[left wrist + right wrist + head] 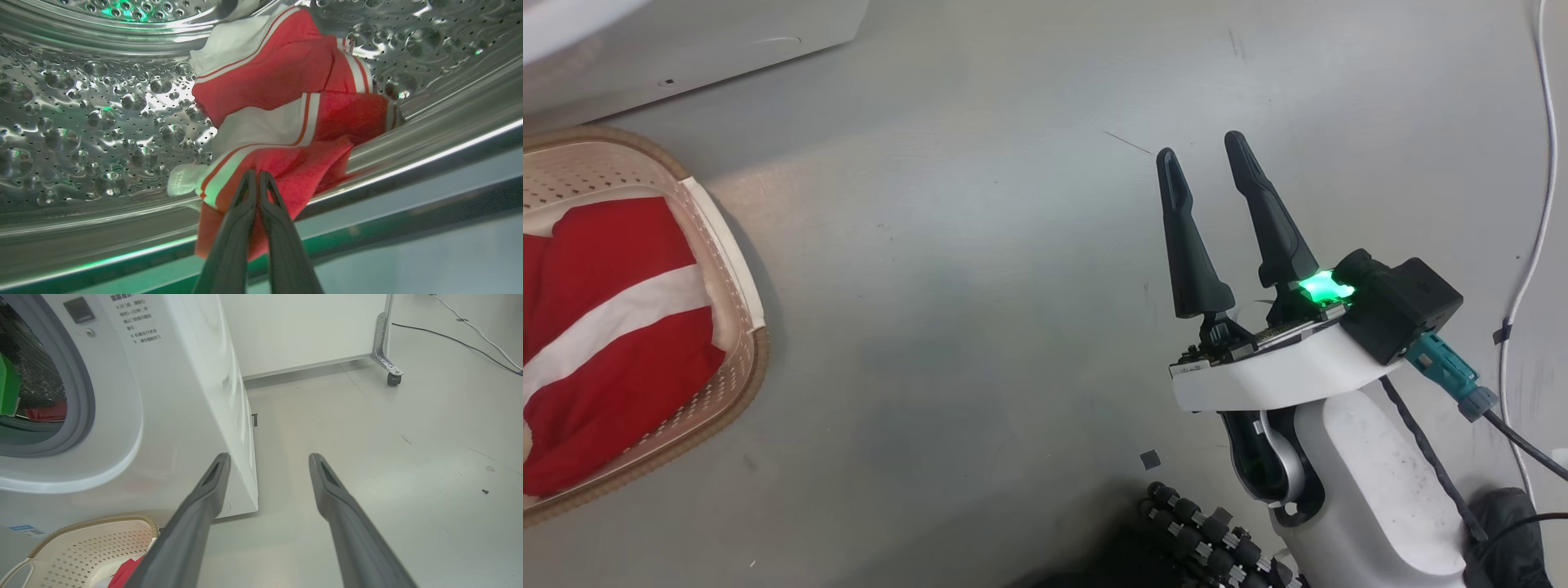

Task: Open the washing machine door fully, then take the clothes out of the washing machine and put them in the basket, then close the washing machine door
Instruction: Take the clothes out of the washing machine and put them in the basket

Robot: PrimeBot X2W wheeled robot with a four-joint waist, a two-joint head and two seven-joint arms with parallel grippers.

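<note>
- The left gripper has its fingers pressed together, pinching the clothes.
- The clothes are red with white stripes. They lie in the shiny drum and hang over its front edge.
- The right gripper has its fingers apart and holds nothing, above the grey floor.
- The basket sits on the floor just beside the washer, with a red and white cloth inside.
</note>
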